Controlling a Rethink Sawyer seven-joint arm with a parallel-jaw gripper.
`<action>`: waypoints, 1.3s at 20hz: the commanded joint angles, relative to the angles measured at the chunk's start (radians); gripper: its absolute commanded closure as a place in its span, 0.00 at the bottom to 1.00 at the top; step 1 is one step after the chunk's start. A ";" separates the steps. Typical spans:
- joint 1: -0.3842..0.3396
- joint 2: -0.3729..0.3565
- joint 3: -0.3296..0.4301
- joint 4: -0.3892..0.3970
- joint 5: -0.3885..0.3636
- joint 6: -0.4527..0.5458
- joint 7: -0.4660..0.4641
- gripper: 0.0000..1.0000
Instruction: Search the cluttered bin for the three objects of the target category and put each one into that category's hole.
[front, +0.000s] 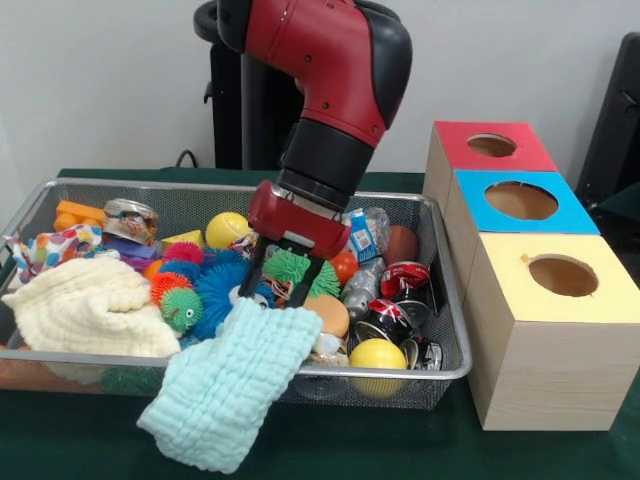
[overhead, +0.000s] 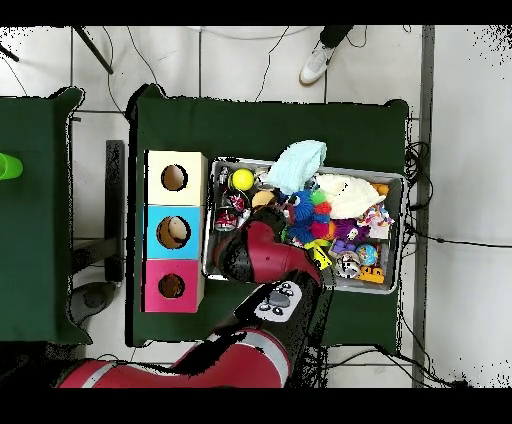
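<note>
While gripper (front: 283, 285) hangs over bin (front: 452, 340) (jaws apart), blue cloth (front: 232, 385) seemingly touches fingertips

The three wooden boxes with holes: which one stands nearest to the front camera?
The yellow-topped wooden box; the blue-topped box and red-topped box stand behind it.

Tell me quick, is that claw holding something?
Gripper: open, fingers down in the bin beside the blue cloth, gripping nothing visible.
</note>
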 joint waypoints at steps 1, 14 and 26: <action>0.009 0.012 0.047 0.046 0.064 -0.033 0.246 0.00; -0.101 -0.105 0.133 0.133 -0.049 -0.037 0.256 0.00; -0.070 -0.052 0.090 0.151 -0.024 -0.128 0.244 0.00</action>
